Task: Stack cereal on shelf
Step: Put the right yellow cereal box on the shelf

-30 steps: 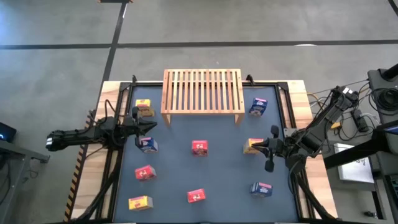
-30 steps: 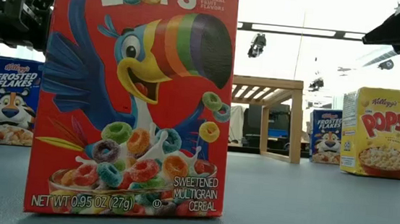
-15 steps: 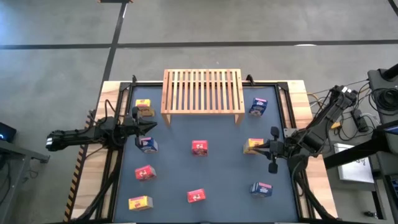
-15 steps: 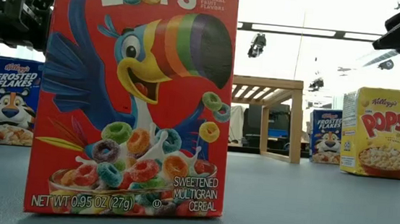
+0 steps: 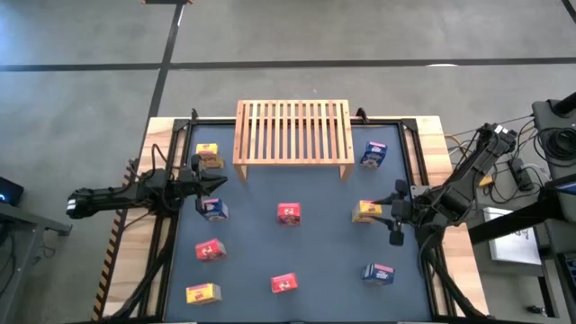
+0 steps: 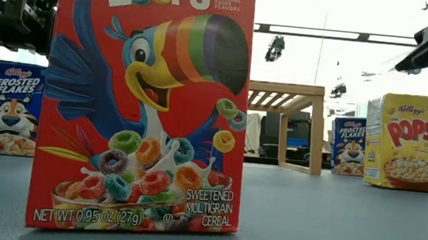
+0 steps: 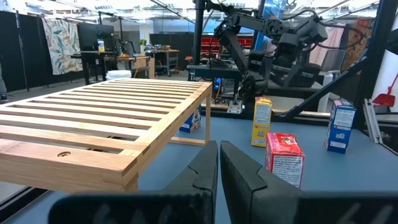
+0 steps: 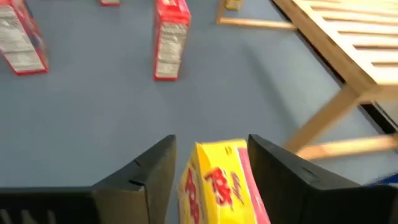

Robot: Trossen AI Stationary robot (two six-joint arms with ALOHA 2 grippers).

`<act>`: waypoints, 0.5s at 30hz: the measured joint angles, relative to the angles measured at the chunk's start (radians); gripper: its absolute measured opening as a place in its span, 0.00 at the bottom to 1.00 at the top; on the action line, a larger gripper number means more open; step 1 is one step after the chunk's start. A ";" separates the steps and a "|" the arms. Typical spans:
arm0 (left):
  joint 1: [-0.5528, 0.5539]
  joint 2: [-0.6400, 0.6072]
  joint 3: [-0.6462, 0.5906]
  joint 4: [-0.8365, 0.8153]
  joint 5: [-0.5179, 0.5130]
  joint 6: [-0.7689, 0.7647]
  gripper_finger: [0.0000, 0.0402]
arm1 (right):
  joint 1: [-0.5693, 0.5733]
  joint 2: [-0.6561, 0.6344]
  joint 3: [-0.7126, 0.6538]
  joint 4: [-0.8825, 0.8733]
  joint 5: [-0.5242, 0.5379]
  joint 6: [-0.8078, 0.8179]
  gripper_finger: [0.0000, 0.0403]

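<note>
Right of the wooden rack [image 5: 292, 131], the right claw [image 8: 208, 171] stands apart, above a yellow Corn Pops box [image 8: 221, 182] — left claw [image 7: 217, 163] pressed together left of the rack.

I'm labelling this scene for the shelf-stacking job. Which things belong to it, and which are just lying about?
Belongs to the job:
- wooden slatted shelf
- yellow Pops cereal box, below the open right gripper's fingers
- the other cereal boxes, such as the red Froot Loops box

Just lying about:
- cables beside the table
</note>
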 joint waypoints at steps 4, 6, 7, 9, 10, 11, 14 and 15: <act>0.000 0.000 0.000 0.000 0.000 0.000 0.00 | 0.000 0.000 0.000 -0.050 -0.010 0.051 0.57; 0.000 0.000 0.000 0.000 0.000 0.000 0.00 | 0.000 0.000 -0.001 -0.062 -0.017 0.064 0.61; 0.000 0.000 0.000 0.000 0.000 0.000 0.00 | -0.001 0.000 -0.002 -0.072 -0.017 0.071 0.64; 0.000 0.000 0.000 0.000 0.000 0.000 0.00 | -0.004 0.001 -0.005 -0.091 -0.017 0.090 0.68; 0.000 0.000 0.000 0.000 0.000 0.000 0.00 | -0.004 0.001 -0.006 -0.094 -0.017 0.100 0.70; 0.000 0.000 0.000 0.000 0.000 0.000 0.00 | -0.004 0.001 -0.009 -0.099 -0.017 0.108 0.72; 0.000 0.000 0.000 0.000 0.000 0.000 0.00 | -0.004 0.001 -0.022 -0.104 -0.018 0.130 0.77; 0.000 0.000 0.000 0.000 0.000 0.000 0.00 | -0.004 0.001 -0.027 -0.103 -0.018 0.142 0.78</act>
